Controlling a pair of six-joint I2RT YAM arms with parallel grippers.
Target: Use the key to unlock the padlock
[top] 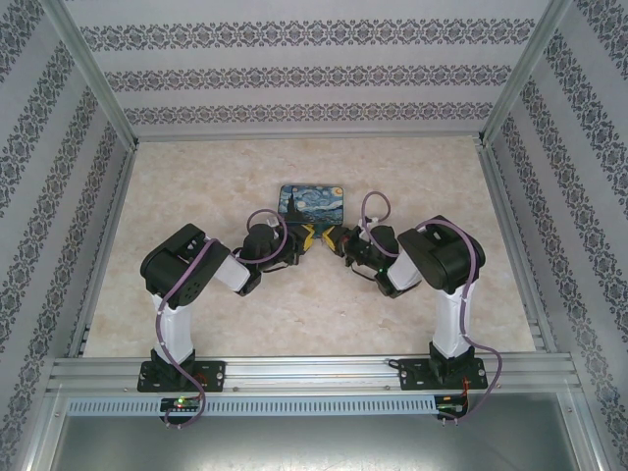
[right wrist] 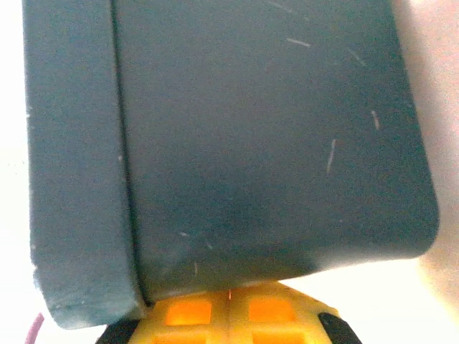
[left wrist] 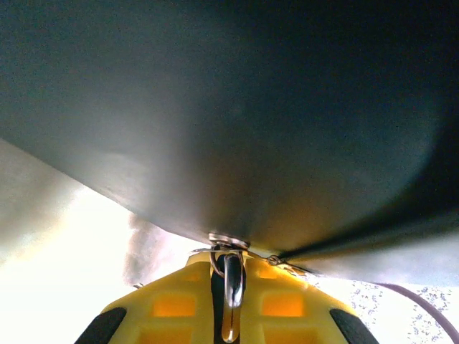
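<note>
Tin (top: pixel 312 199) edge nearby (tabletop (top: pixel 196 314) open around), left tool (top: pixel 311 237) clamping silvery piece (left wrist: pixel 231 287), right tool (top: pixel 330 238) together.

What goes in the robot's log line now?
left claw: shut on thin metal piece | right claw: shut | both: close to blue tin

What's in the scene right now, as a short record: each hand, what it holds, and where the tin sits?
left hand: shut on a thin silvery piece, probably the key
right hand: shut, nothing visible in its grip
tin: blue, night-sky print, on the table, just beyond both hands
layout: the two hands' tips nearly meet at the tin's near edge
</note>
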